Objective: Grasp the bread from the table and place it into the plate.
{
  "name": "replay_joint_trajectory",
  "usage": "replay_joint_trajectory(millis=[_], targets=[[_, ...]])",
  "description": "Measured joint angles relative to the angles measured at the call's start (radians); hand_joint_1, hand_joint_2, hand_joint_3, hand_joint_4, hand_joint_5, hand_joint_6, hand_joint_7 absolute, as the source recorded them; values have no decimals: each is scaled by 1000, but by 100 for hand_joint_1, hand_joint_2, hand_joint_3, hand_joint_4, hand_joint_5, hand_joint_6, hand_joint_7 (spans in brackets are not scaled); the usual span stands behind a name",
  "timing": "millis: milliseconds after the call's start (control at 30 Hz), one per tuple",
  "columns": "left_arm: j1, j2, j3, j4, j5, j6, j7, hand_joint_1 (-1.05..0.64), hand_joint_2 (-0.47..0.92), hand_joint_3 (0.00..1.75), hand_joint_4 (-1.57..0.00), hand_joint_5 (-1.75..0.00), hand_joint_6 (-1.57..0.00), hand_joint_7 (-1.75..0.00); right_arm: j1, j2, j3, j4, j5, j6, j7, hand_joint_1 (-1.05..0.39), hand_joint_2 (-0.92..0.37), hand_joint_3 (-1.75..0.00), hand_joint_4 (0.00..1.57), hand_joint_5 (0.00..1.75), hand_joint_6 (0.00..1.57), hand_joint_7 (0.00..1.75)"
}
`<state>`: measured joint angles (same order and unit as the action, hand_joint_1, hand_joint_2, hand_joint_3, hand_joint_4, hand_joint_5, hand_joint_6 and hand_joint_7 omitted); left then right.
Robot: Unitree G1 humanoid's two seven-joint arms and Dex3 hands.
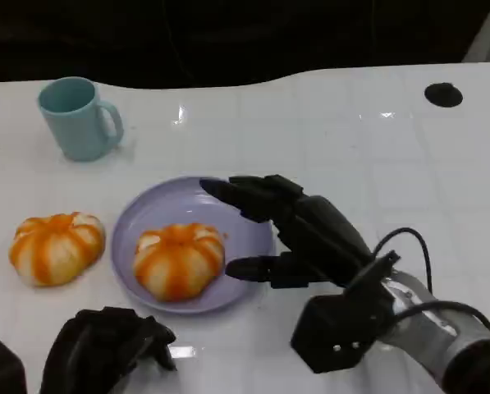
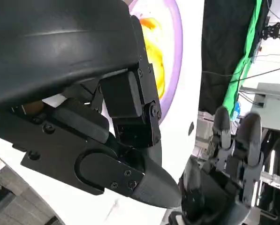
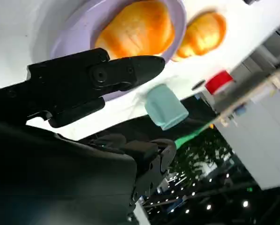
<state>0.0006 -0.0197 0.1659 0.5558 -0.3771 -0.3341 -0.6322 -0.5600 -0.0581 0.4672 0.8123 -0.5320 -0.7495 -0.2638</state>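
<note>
One bread (image 1: 179, 259) on plate (image 1: 249, 234), another (image 1: 56, 246) beside; right robot hand (image 1: 298, 238) released.

My head camera looks down on the counter (image 1: 327, 123); both wrist cameras sit close behind my fingers, tilted, sharing the plate (image 1: 253, 234) with it.

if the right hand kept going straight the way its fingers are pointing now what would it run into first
Probably the bread lying in the plate. The right hand is open over the plate's right rim, fingers aimed left toward that bread. Its height above the plate is unclear, so it might pass over the bread.
</note>
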Motion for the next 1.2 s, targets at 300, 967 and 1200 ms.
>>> replay_joint_trajectory(millis=[300, 967, 1200], targets=[[-4, -1, 0, 3, 2, 1, 0, -103, 77, 0, -78, -164, -157, -14, 190, -8, -108, -143, 313, -108, 239, -43, -92, -23, 42, 80, 69, 26], [0, -1, -8, -1, 5, 4, 1, -103, 78, 0, -76, -167, -157, -15, 563, -13, -274, -566, 779, 140, 662, -33, -59, -97, 70, 167, 65, 143], [5, -2, -9, -7, 5, 4, 2, -103, 78, 0, -76, -167, -157, -15, 645, -21, -335, -634, 822, 189, 712, -34, -57, -96, 69, 175, 64, 148]])
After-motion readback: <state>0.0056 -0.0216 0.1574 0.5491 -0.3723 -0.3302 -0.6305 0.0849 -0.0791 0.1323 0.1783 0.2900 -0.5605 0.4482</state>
